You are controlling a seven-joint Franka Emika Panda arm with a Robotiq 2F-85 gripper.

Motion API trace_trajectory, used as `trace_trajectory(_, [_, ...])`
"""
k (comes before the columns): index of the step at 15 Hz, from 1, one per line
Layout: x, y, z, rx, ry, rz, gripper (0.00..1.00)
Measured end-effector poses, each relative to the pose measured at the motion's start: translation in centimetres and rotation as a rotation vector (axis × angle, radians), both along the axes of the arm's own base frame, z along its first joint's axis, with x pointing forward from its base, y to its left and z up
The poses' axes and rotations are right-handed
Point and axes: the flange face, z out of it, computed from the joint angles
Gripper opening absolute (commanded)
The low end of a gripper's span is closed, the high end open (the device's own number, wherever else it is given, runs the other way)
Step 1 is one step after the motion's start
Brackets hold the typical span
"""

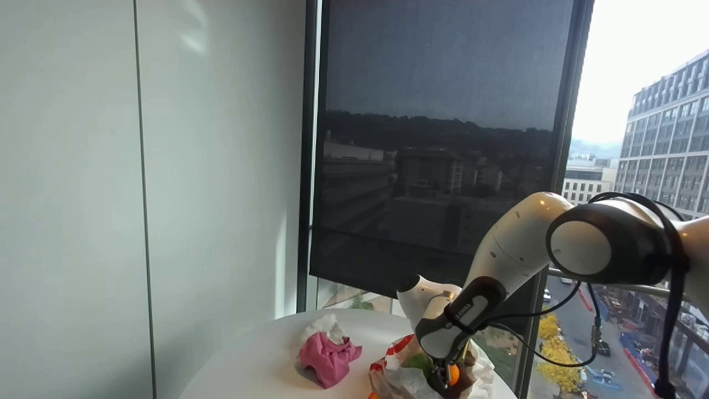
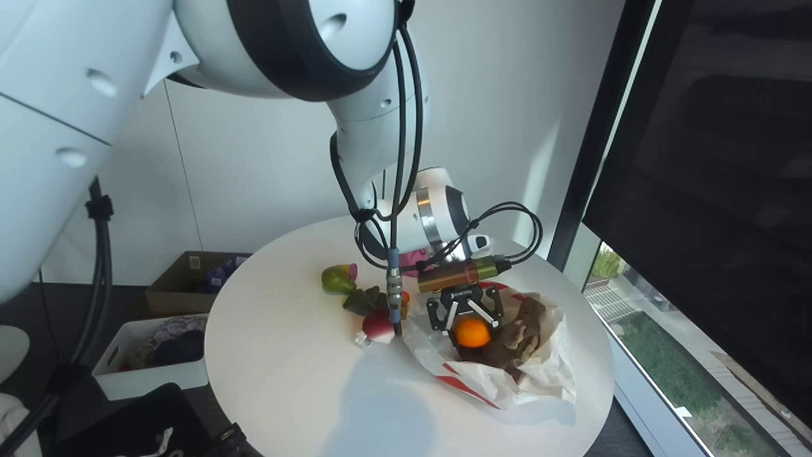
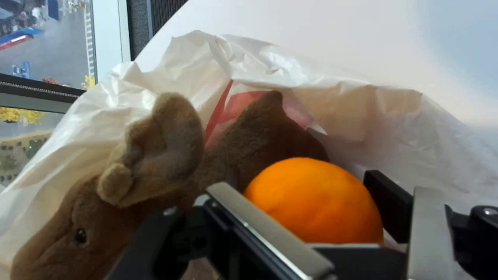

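Note:
My gripper (image 2: pixel 472 330) reaches down into the open mouth of a crumpled white-and-red plastic bag (image 2: pixel 545 384). It is shut on an orange (image 3: pixel 315 202), whose sides lie between the fingers. A black fingertip (image 3: pixel 389 206) rests along the orange's right side in the wrist view; the other fingertip is hidden behind its linkage. Under and beside the orange, a brown plush toy (image 3: pixel 264 132) lies in the bag. In an exterior view the orange (image 1: pixel 453 375) shows next to the gripper, with something green (image 1: pixel 420 363) close by.
On the round white table (image 2: pixel 285 381) beside the bag lie a green pear-like fruit (image 2: pixel 337 279), a dark green item (image 2: pixel 365 301) and a red-and-white one (image 2: pixel 379 327). A pink cloth (image 1: pixel 330 360) lies farther off. Windows border the table.

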Motion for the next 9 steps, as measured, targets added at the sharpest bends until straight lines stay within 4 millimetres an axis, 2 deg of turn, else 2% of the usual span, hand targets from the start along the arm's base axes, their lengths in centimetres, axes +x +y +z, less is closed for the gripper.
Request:
trace_trajectory(4, [0.6,0.7,-0.8,0.024,-0.050,0.075,0.55])
trace_trajectory(9, [0.4,1.5,-2.7,0.074,-0.048,0.091,0.55])
